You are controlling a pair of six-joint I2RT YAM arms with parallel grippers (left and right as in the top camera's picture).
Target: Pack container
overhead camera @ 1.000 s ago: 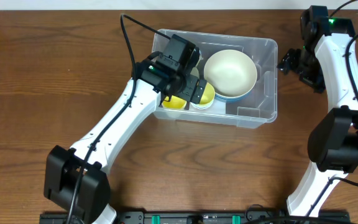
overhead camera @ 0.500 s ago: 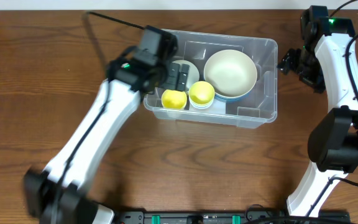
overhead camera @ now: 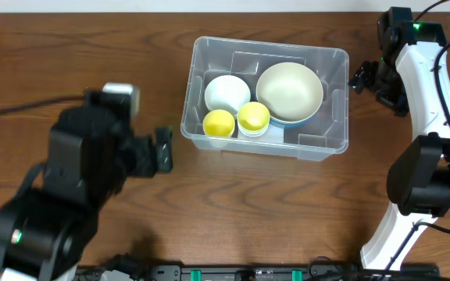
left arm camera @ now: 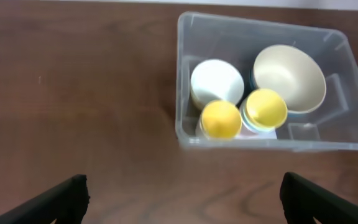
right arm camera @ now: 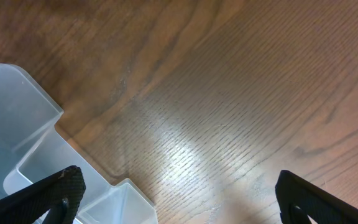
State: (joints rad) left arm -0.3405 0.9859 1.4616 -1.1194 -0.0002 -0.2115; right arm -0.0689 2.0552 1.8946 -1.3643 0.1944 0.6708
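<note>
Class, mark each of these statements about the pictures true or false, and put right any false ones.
1. The tub holds a large cream bowl. True.
2. The left tool is inside the tub. False: it is open and empty over the table, left of the tub.
3. Two yellow things sit side by side in the tub. True.
4. The right tool holds the white bowl. False: the white bowl lies in the tub, and the right tool is open and empty outside the tub's right wall.
</note>
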